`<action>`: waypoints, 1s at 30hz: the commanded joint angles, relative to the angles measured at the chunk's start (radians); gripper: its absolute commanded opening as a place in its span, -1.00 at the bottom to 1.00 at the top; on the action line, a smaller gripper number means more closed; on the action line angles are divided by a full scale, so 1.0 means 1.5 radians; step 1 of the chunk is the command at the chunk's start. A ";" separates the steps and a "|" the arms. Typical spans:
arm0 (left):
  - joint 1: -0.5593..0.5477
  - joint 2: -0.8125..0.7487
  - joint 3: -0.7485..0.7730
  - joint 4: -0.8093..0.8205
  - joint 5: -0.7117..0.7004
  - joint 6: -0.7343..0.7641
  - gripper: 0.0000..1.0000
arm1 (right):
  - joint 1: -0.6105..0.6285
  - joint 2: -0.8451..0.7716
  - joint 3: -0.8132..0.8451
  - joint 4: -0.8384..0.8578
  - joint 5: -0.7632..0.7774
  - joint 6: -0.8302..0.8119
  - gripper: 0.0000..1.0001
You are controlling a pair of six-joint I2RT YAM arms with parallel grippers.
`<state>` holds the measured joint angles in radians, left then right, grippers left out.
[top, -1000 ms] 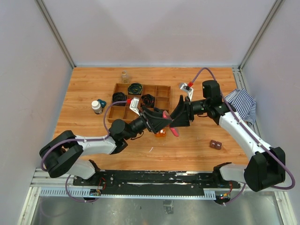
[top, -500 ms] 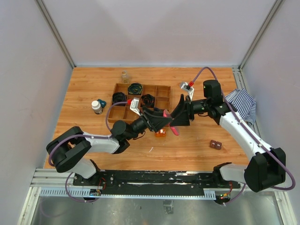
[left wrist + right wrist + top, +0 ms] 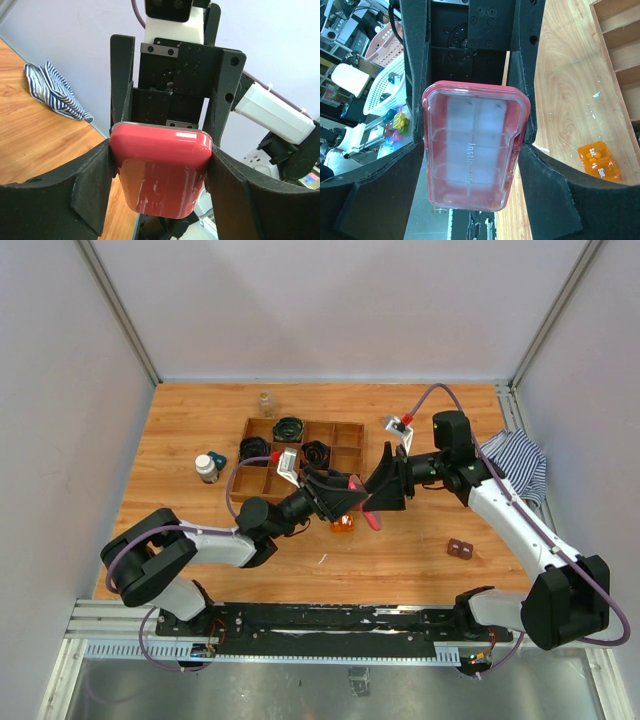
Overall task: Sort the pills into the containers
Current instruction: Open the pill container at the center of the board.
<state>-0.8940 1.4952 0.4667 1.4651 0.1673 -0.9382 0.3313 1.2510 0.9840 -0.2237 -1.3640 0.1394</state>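
While the flat pink translucent rectangular box [image 3: 370, 514] is held in the air just toward 4 o'clock of the middle of the table [image 3: 200, 540], it is gripped twice over. The left tool [image 3: 161, 152] is clenched on its long edges from the 9 o'clock side, and the right tool [image 3: 472, 150] is closed on the same edges from the 3 o'clock side.

A drop is judged the main risk. If one tool were released before the other's hold was firm, the smooth plastic could slip and fall beside the small orange block [image 3: 342, 524]. Were both arms moved apart while clamped, the box could be twisted and its lid sprung.

In the overhead view the box is almost wholly covered by the two tools, and only pink slivers are seen. Through the frosted lid, compartments are made out but no pills can be told. No latch is visible. The small white bottle with dark cap [image 3: 206, 467] at 9 o'clock and the small clear cylindrical vial [image 3: 266, 402] at 11 o'clock are too small for their contents to be judged.
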 commanded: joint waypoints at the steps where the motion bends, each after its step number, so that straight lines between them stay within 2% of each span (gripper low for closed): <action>1: -0.008 -0.018 0.027 -0.014 0.041 0.013 -1.00 | 0.010 -0.010 0.026 -0.047 -0.025 -0.063 0.54; 5: -0.007 -0.027 0.031 -0.041 0.044 0.024 -0.99 | 0.010 -0.012 0.030 -0.064 -0.026 -0.076 0.63; 11: -0.005 -0.030 0.033 -0.049 0.047 0.023 -0.99 | 0.012 -0.010 0.035 -0.091 -0.012 -0.099 0.63; 20: 0.013 -0.034 0.025 -0.042 0.072 0.005 -0.99 | 0.011 -0.008 0.044 -0.117 -0.010 -0.118 0.44; 22: 0.013 -0.036 0.024 -0.046 0.075 0.006 -0.99 | 0.011 -0.007 0.046 -0.118 -0.009 -0.118 0.32; 23: 0.013 -0.036 0.025 -0.050 0.077 0.006 -0.99 | 0.011 -0.006 0.046 -0.118 -0.009 -0.117 0.18; 25: 0.014 -0.036 0.027 -0.054 0.083 0.007 -0.99 | 0.011 -0.004 0.048 -0.117 -0.014 -0.116 -0.23; 28: 0.022 -0.037 0.026 -0.056 0.106 0.004 -0.99 | 0.010 0.001 0.049 -0.116 -0.050 -0.107 -0.69; 30: 0.036 -0.038 0.021 -0.044 0.133 -0.009 -1.00 | 0.006 0.003 0.043 -0.086 -0.077 -0.074 -0.86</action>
<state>-0.8669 1.4609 0.4877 1.3743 0.2832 -0.9257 0.3332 1.2530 1.0130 -0.3981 -1.3636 -0.0116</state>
